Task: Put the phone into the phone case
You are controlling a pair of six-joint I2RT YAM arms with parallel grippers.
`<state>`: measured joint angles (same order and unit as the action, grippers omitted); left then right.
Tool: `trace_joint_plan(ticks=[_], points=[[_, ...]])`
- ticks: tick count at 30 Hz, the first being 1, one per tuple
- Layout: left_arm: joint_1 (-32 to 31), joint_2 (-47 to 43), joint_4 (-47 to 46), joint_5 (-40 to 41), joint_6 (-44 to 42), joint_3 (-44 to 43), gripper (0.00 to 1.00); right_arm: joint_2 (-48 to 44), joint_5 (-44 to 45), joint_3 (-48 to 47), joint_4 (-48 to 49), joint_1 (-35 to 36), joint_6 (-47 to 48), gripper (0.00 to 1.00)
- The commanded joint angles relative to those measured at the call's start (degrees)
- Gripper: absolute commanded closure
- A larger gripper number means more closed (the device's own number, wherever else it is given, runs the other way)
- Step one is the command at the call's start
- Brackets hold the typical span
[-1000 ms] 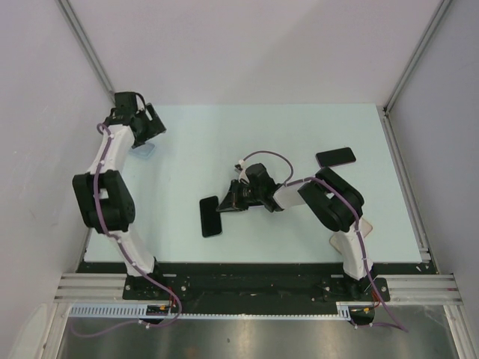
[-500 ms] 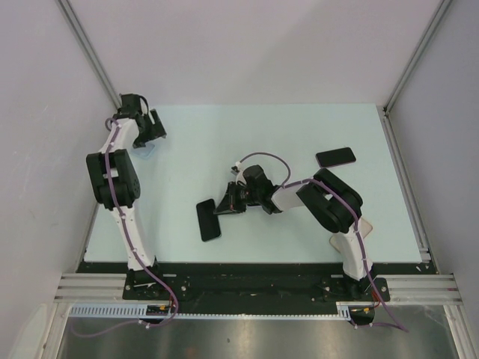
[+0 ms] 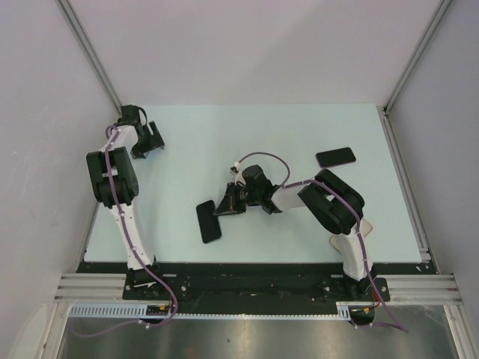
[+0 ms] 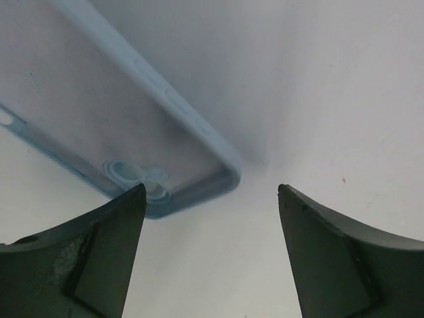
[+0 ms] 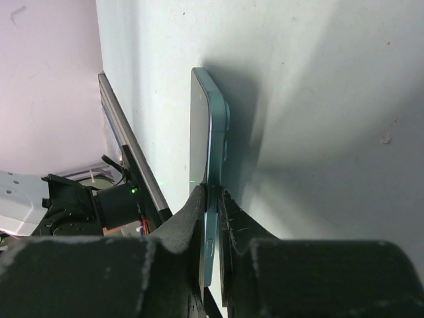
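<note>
The right jaws are pinched shut on one long edge of the phone (image 5: pixel 209 152) at mid-surface, while the left jaws gape open just over the pale-blue phone case (image 4: pixel 86 112) in the far-left corner, well apart.

loc: prob. robot lab cell | white enclosure walls (image 3: pixel 254 52) | alu frame rail (image 3: pixel 419 287) | pale table (image 3: pixel 224 134)

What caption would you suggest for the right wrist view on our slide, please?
Right fingers pinch the blue phone by its thin edge, pale table behind.
</note>
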<state>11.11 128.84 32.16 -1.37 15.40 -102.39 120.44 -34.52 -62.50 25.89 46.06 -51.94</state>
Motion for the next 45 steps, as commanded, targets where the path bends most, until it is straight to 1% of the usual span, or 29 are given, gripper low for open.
trace_joint_plan(ticks=[1,5,9,13,14,15,16,17,19,21,22,23,25,26,27,29,30,32,35,36,38,40,45], points=[[0.0,-4.1,0.7,0.7,0.1,4.0,0.15,-3.6,0.3,-1.0,-1.5,0.4,2.4,1.0],[-0.1,-7.4,-1.6,-1.6,0.5,9.8,0.15,-4.3,0.7,-1.0,-2.1,0.4,3.0,1.0],[-1.5,-11.4,-4.6,-5.1,2.9,15.2,0.15,-5.2,1.3,-0.8,-3.6,0.7,4.0,1.0],[-5.2,-16.1,-6.9,-8.5,5.8,20.3,0.16,-6.4,1.7,0.1,-3.9,0.8,4.0,1.0],[-5.9,-17.1,-7.6,-8.8,6.3,22.8,0.16,-7.0,1.7,0.2,-4.0,0.8,4.1,1.0],[-7.4,-19.4,-10.2,-9.5,7.8,24.4,0.16,-7.2,1.9,0.3,-4.2,0.9,4.0,1.0],[-8.3,-20.1,-11.6,-12.1,8.5,25.8,0.16,-7.6,2.1,0.4,-4.6,0.9,4.0,1.0],[-9.3,-20.8,-12.6,-13.1,9.1,27.5,0.16,-8.1,2.3,0.4,-4.8,0.9,4.1,1.0],[-12.9,-22.5,-13.5,-14.8,10.5,28.0,0.17,-8.4,2.6,0.8,-5.1,1.0,4.5,1.0],[-15.5,-23.9,-13.6,-14.6,10.3,27.3,0.16,-8.5,2.4,0.9,-5.1,1.0,4.6,1.0],[-15.8,-25.5,-13.3,-14.4,10.0,26.9,0.16,-8.5,2.4,1.0,-5.0,1.0,4.4,1.0],[-15.7,-26.2,-13.0,-11.9,9.8,25.8,0.16,-8.5,2.4,1.1,-5.0,1.0,4.5,1.0],[-14.5,-27.0,-10.7,-8.1,7.1,24.3,0.15,-8.6,2.4,1.2,-4.9,1.2,4.5,1.0],[-13.8,-26.8,-8.5,-3.9,4.3,22.3,0.16,-8.7,2.4,1.2,-4.9,1.3,4.4,1.0],[-12.5,-26.4,-7.4,-1.6,3.0,21.1,0.15,-8.8,2.4,1.2,-4.7,1.5,4.3,1.0],[-11.3,-24.2,-4.8,0.5,0.9,18.1,0.15,-9.1,2.5,1.2,-4.6,1.7,4.6,1.0],[-9.3,-23.3,-4.2,1.0,-0.4,17.2,0.15,-9.1,2.5,1.2,-4.7,1.8,4.7,1.0],[-8.2,-21.4,-2.7,0.5,-2.1,14.6,0.15,-9.1,2.5,1.2,-4.9,2.0,4.9,1.0],[-6.5,-15.9,0.1,-0.7,-4.3,10.0,0.16,-9.0,1.2,1.2,-4.1,2.0,5.3,1.0],[-6.0,-12.9,1.1,-0.7,-4.5,8.7,0.16,-9.0,0.1,1.2,-3.8,1.9,5.7,1.0],[-5.3,-10.4,2.9,-2.7,-3.8,6.6,0.16,-9.4,-0.5,1.2,-4.0,1.9,6.2,1.0],[-5.0,-7.8,3.3,-3.9,-3.6,6.1,0.16,-9.8,0.1,1.2,-5.4,2.0,6.8,1.0],[-4.5,-5.5,3.9,-1.7,-3.3,5.9,0.16,-11.0,1.4,1.7,-8.8,1.8,8.4,1.0]])
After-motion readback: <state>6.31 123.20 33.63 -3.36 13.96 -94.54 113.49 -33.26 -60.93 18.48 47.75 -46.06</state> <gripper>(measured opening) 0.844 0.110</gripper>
